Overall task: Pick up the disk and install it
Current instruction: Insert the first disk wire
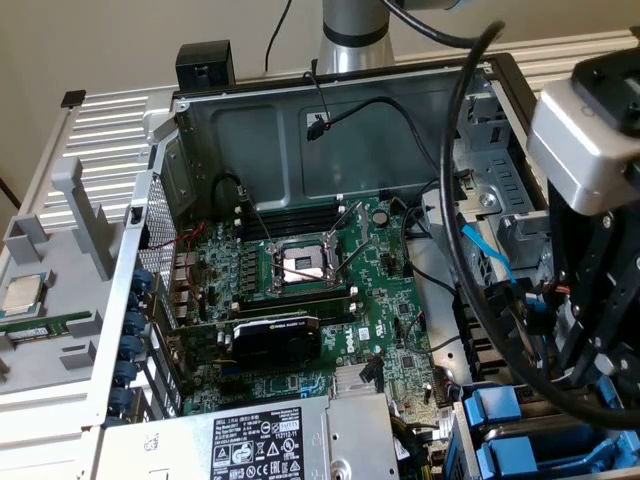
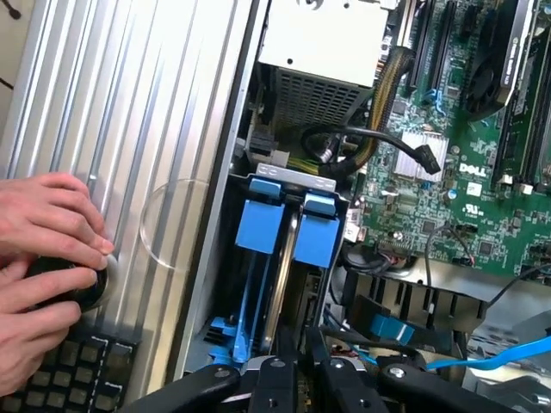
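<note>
The disk (image 2: 277, 284) stands edge-on in the drive bay, a strip of silver metal beside its blue carrier frame (image 2: 258, 228). A second blue carrier (image 2: 316, 234) sits close beside it in the same bay. My gripper (image 2: 301, 380) hovers over the near end of both carriers, its black fingers (image 2: 274, 379) drawn together. I cannot see anything held between them. In the exterior view the arm's grey wrist housing (image 1: 590, 140) hangs over the case's right side, above the blue carriers (image 1: 495, 408).
The open computer case (image 1: 300, 100) holds a motherboard (image 1: 300, 270), black cables (image 1: 470, 200) and the grey power supply (image 1: 260, 440). A small CPU chip (image 1: 20, 293) lies outside on the exterior view's left. A person's hands (image 2: 43, 258) rest on a black knob by a keyboard (image 2: 69, 370).
</note>
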